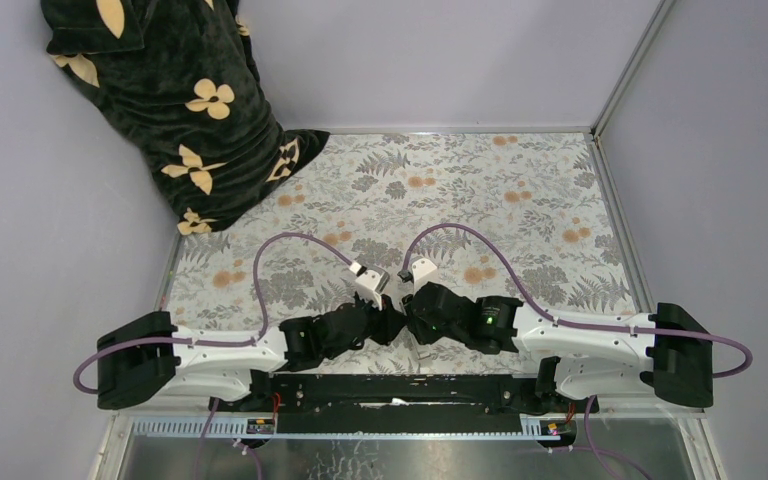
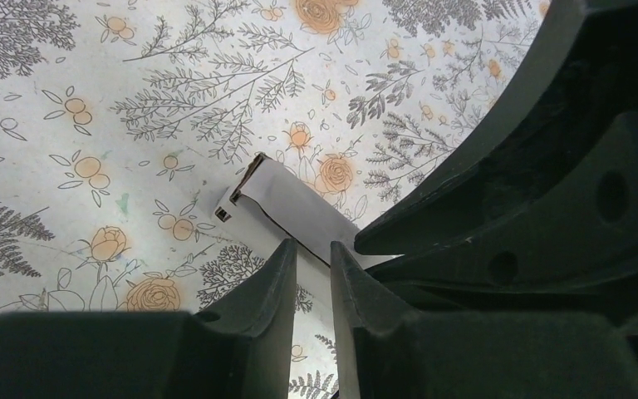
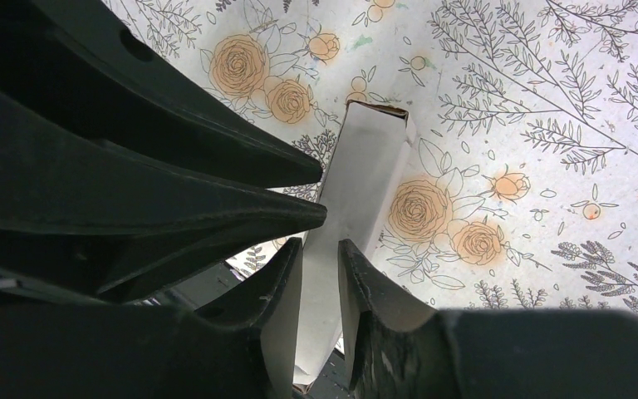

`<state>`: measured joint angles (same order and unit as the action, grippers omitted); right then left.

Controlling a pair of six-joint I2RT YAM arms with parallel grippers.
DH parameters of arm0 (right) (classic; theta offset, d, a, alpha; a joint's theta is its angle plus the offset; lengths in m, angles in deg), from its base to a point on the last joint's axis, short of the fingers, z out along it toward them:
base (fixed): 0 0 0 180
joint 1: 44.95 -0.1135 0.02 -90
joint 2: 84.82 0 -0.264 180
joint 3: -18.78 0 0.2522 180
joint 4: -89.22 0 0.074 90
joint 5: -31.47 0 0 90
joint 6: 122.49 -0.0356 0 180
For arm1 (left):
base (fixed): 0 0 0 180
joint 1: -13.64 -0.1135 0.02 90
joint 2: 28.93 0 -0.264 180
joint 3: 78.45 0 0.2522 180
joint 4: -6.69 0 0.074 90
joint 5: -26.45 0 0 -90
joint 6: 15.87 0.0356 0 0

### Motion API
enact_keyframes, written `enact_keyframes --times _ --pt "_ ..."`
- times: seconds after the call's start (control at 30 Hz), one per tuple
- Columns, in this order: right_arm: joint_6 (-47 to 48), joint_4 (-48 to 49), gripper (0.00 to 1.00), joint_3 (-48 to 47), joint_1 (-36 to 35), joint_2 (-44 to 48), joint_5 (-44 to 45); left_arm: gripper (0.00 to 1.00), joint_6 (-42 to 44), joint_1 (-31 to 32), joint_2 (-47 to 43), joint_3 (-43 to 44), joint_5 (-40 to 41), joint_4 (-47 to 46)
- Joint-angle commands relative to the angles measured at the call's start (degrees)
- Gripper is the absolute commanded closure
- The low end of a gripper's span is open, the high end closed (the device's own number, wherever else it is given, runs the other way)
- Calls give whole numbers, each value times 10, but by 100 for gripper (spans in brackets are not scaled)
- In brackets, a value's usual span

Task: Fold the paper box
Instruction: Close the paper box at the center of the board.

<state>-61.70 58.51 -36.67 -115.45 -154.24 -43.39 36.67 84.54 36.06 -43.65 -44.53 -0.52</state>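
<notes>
Between the two arms, over the flowered table (image 1: pixel 520 200), the paper box (image 3: pixel 364 166) shows as a narrow white sleeve. The right gripper (image 3: pixel 320 278) is part open above its middle. The left gripper (image 2: pixel 314 264) is above it too, fingers nearly together.

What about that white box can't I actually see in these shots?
Top view: the left fingers and right fingers meet over the box, hiding nearly all of it.
Left wrist: the right fingers cover one end; whether the left ones pinch it is unclear.
Right wrist: the left fingers hide its left side.
</notes>
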Motion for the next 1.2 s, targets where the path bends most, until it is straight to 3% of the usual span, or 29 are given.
enact_keyframes --times 0.0,0.2,0.53,1.17 --pt "-2 -94 71 42 3 -33 -30 73 6 4 15 10 -5 -59" --pt "-2 -92 70 44 4 -34 -30 73 6 4 24 16 -4 -57" --pt "-6 -92 68 45 5 -25 -36 74 3 4 89 74 -11 23" --pt "8 -98 62 4 5 33 -32 77 -3 5 131 74 -20 28"
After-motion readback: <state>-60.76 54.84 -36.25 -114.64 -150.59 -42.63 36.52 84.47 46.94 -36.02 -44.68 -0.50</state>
